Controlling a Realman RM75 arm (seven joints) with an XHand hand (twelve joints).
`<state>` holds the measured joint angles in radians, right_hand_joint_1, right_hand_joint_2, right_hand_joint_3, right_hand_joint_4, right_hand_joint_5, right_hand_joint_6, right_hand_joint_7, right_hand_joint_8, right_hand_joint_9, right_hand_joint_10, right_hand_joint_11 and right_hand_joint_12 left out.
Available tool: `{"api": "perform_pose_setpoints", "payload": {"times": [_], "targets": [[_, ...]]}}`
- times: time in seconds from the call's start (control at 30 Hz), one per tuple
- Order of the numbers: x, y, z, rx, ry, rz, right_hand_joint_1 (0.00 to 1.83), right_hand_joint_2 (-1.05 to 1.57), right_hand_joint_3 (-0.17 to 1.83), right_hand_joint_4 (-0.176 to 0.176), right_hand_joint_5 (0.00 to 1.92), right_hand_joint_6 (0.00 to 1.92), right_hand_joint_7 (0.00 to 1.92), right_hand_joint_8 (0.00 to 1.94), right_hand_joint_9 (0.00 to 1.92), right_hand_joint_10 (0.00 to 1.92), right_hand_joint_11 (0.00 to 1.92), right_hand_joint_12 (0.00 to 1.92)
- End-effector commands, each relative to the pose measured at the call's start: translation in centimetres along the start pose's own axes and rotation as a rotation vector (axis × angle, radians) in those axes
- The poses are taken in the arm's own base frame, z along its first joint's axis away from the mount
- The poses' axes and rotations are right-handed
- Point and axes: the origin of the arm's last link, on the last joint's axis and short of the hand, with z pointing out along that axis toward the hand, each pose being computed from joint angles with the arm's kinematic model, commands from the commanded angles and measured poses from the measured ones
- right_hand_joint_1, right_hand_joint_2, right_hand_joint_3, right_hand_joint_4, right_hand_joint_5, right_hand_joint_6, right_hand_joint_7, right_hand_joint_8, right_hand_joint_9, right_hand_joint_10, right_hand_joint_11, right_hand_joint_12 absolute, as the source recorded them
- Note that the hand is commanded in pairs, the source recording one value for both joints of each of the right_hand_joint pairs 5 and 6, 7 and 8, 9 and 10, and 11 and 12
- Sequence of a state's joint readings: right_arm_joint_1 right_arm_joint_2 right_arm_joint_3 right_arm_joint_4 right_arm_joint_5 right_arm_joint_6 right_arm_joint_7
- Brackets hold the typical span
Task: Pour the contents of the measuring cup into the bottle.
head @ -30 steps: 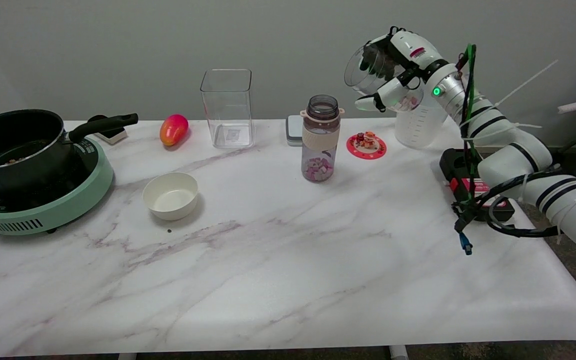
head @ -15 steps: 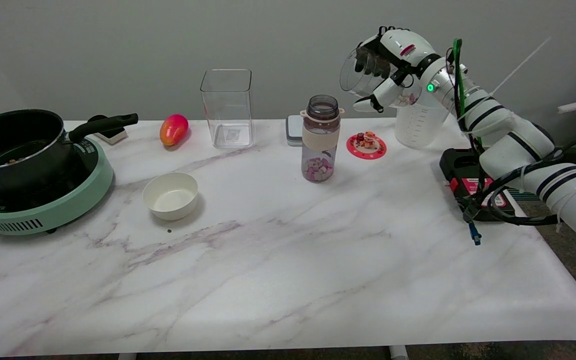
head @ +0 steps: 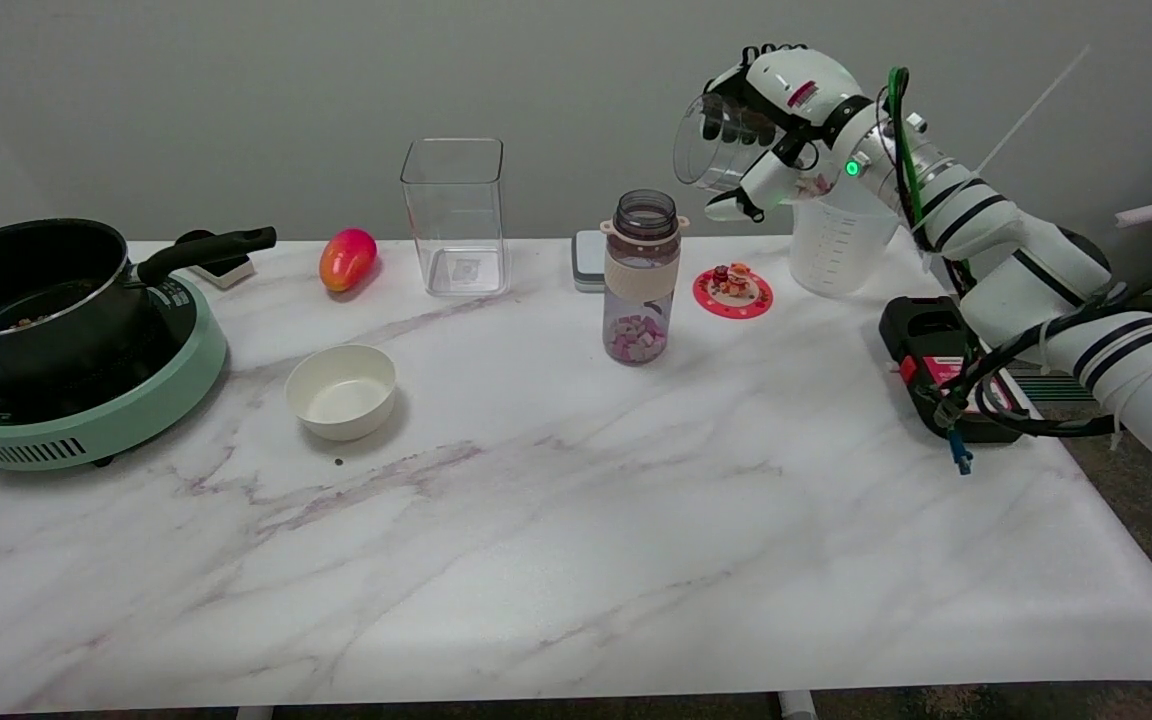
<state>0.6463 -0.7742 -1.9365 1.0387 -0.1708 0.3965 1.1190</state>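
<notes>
Nearest on the marble table (head: 576, 560), a white bowl (head: 341, 391). Farther back at centre, standing upright and uncapped, the bottle (head: 643, 276), pink and purple bits at its bottom. Above and to its right, well off the table, the right hand (head: 771, 130), fingers wrapped round the clear cup (head: 718, 150), tipped sideways, mouth facing left toward the bottle, not yet over its opening.

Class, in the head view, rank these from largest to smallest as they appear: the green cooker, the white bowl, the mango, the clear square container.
1. green cooker
2. clear square container
3. white bowl, though it sits nearer the camera
4. mango
</notes>
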Motion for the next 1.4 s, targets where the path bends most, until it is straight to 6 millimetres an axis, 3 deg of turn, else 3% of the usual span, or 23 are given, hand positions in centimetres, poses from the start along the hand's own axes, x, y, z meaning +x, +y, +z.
{"api": "perform_pose_setpoints", "payload": {"times": [0.03, 0.7, 1.4], "targets": [[1.1, -1.7, 1.3, 0.061, -0.006, -0.131, 1.48, 1.10, 0.86, 0.000, 1.68, 1.68, 1.65, 1.65, 1.57, 1.57, 1.35, 1.35], [1.6, -3.5, 1.9, 0.111, -0.015, -0.273, 1.56, 0.89, 1.04, 0.000, 1.65, 1.65, 1.62, 1.62, 1.52, 1.52, 1.31, 1.31], [1.2, -3.8, 2.1, 0.135, -0.045, -0.402, 1.58, 0.77, 1.14, 0.000, 1.63, 1.63, 1.59, 1.59, 1.49, 1.49, 1.29, 1.29]]}}
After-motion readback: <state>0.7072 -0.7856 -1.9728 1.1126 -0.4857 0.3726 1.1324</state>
